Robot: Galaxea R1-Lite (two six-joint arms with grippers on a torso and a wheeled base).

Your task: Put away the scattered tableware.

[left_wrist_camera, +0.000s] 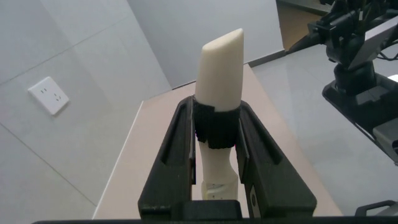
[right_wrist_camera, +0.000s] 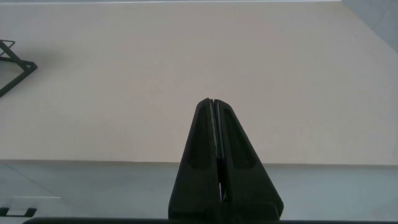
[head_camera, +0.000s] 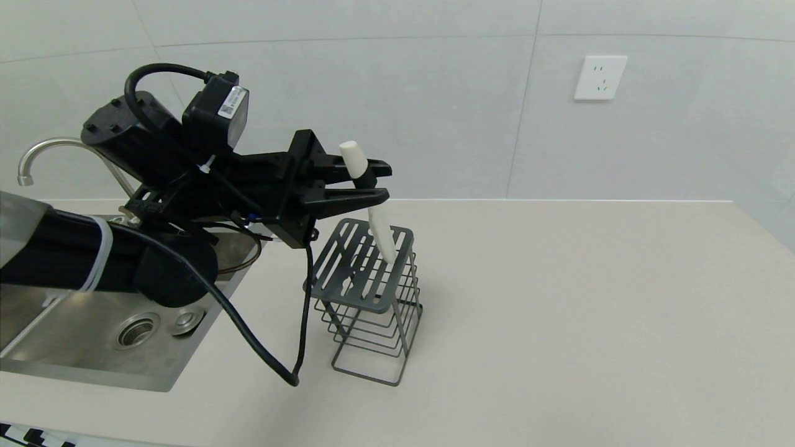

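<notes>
- Holds white-handled utensil (head_camera: pixel 355 158) clamped tight in left gripper (head_camera: pixel 382 181), handle up, arm stretched level from sink (head_camera: pixel 93 366) side.
- Seems to have lower end above far-right slot of rack (head_camera: pixel 338 273); hard to tell.
- Stowing step; next calls for straight lowering, then letting go.
- Holds right gripper (right_wrist_camera: pixel 214 109) closed on nothing, above countertop (right_wrist_camera: pixel 186 62).

steel sink (head_camera: pixel 62 338) with curved faucet (head_camera: pixel 59 144) in the beige counter (head_camera: pixel 559 298), white socket (head_camera: pixel 600 77) on wall (head_camera: pixel 404 93).
</notes>
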